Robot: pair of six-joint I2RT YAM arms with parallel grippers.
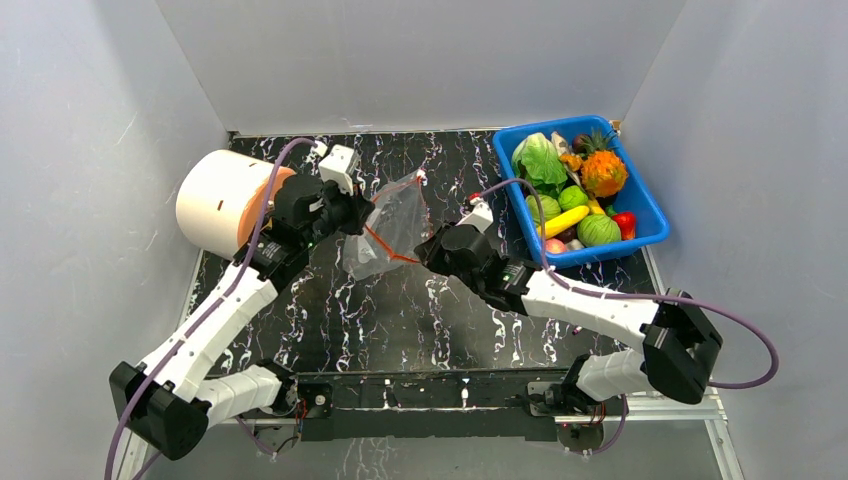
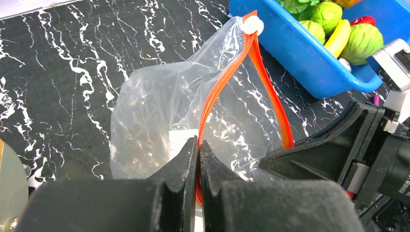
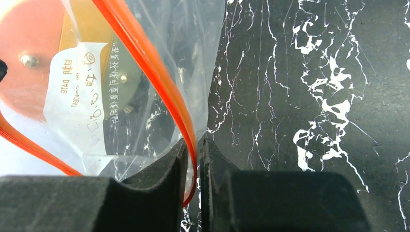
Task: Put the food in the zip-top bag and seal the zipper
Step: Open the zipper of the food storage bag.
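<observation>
The left arm [image 1: 215, 320] and the right arm [image 1: 590, 305] are built alike: smooth white plastic link shells alternate with bulky black joint housings. Both rise from a black mounting rail [image 1: 440, 400] along the table's near edge. A thin purple cable [image 1: 255, 215] runs in loose loops along each arm. Each wrist carries a small white camera block [image 1: 338, 165]. The left gripper [image 2: 198, 150] and the right gripper [image 3: 196, 147] each have two matte black, wedge-shaped fingers with a faintly grainy surface.
</observation>
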